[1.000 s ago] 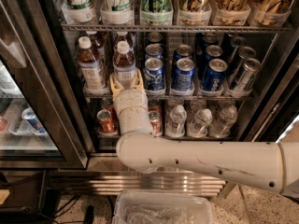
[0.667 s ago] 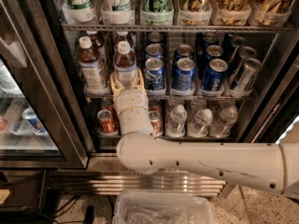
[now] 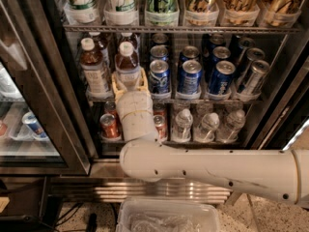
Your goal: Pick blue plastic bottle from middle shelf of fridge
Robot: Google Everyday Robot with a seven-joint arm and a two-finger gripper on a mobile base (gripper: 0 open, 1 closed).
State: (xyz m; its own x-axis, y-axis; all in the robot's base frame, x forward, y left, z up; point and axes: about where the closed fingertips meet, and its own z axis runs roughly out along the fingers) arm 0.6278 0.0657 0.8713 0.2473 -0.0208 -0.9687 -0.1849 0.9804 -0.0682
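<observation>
The fridge [image 3: 34, 105] stands open in front of me. On its middle shelf [image 3: 193, 99], the blue plastic bottle [image 3: 127, 61], with a white cap and dark brown drink, stands at the front, second from the left. My gripper [image 3: 129, 81] reaches in from below. Its cream fingers [image 3: 116, 82] lie against both sides of the bottle's lower body and hide part of the label. The bottle stands upright on the rack. A similar bottle [image 3: 92, 64] with a whiter label and redder drink stands just left of it.
Several blue cans [image 3: 189, 76] fill the middle shelf to the right. Tall cans [image 3: 161, 1] stand on the rack above. Orange cans [image 3: 109, 124] and water bottles [image 3: 205, 125] stand on the rack below. A clear plastic bin [image 3: 166, 216] sits on the floor under my arm.
</observation>
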